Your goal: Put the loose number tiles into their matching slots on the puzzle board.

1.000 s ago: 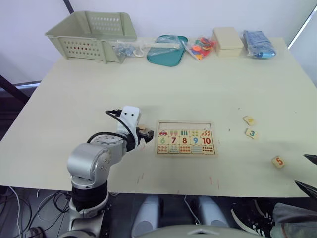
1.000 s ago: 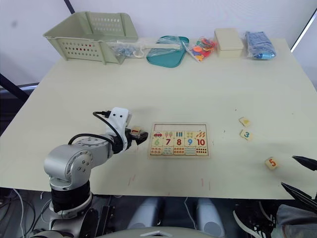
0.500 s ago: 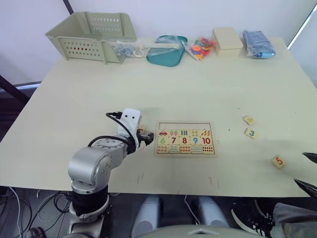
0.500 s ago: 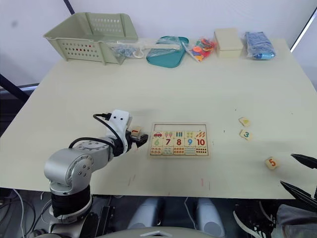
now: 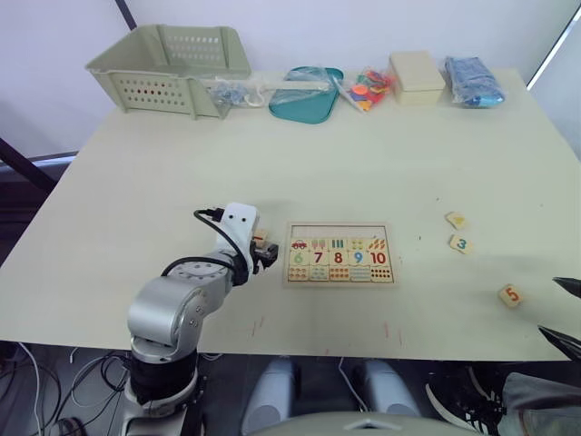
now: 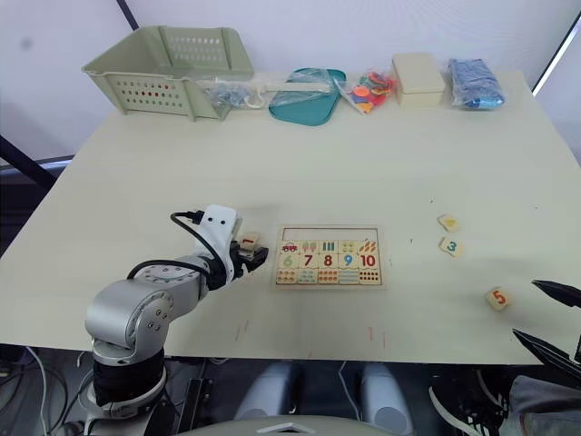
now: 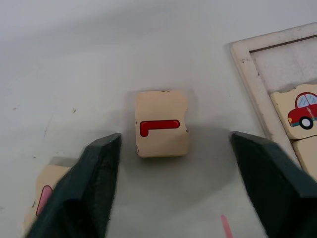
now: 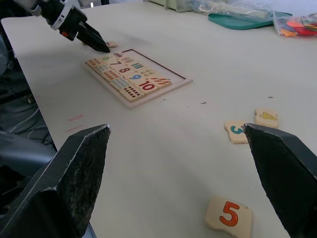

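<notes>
While flat, square pale-wood tile 1 point(image 7: 162, 123)

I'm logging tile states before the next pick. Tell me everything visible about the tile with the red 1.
The red 1 tile is a small pale wooden square with slightly notched edges, printed with one red digit. It lies flat, face up, on the table, just off the puzzle board beside its car picture. The left claw straddles it, open, without touching it.

A broad cream table point(image 5: 300, 154) stands before a plain pale wall point(image 5: 363, 27); dark floor point(image 5: 18, 191) shows left; cables point(image 5: 36, 400) trail beneath.
</notes>
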### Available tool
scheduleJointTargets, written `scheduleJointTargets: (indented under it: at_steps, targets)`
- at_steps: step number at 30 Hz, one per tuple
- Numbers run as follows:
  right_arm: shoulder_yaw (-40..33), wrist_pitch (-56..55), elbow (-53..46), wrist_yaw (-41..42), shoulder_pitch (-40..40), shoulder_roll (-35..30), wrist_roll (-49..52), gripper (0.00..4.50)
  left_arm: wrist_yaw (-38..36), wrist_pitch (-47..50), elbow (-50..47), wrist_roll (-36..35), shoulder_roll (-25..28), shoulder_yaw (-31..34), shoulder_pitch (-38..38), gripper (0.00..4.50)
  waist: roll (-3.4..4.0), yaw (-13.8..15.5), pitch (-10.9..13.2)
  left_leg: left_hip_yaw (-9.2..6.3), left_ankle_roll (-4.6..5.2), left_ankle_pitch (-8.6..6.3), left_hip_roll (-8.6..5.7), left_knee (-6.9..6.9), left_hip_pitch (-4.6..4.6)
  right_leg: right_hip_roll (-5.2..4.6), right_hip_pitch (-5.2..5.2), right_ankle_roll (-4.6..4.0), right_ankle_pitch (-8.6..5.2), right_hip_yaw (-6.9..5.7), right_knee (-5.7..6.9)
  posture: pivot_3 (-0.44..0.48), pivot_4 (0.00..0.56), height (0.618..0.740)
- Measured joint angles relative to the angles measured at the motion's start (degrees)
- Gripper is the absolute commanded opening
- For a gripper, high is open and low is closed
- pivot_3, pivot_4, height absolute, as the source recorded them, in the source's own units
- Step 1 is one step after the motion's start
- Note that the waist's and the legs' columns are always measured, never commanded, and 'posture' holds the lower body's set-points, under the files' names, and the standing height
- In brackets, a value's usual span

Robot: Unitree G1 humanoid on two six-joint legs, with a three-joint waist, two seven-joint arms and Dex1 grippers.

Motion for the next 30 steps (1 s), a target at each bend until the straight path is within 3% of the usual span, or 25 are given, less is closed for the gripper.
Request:
scheduleJointTargets:
  at_steps: [10, 14, 30]
  targets:
    - [0.0, 0.14, 0.0, 0.03, 0.18, 0.0, -0.02, 4.5, -0.32, -0.31, -0.37, 0.76, -0.37, 0.06, 0.76, 3.25, 0.03, -0.04, -0.02, 0.01, 0.0, 0.0, 0.0, -0.01, 0.0, 0.0, 0.0, 0.0, 0.0, 0.02, 0.0, 0.0, 0.15, 0.74]
    - [0.0, 0.16, -0.01, 0.04, 0.33, 0.0, -0.01, 4.5, -0.42, -0.64, -0.64, 0.91, -0.53, 0.17, 1.22, 2.08, 0.03, -0.03, -0.02, 0.03, 0.01, -0.01, 0.0, 0.0, 0.01, 0.0, 0.0, 0.0, 0.0, 0.03, 0.0, 0.0, 0.15, 0.74]
    - [0.15, 0.14, -0.57, -0.01, 0.64, 0.36, -0.03, 4.5, 0.11, -0.46, 0.18, 1.98, -2.62, 0.79, 0.47, 2.08, 0.04, 0.07, -0.02, -0.02, 0.06, -0.03, -0.01, 0.01, 0.02, 0.01, 0.02, 0.03, 0.02, 0.0, 0.01, 0.0, 0.15, 0.74]
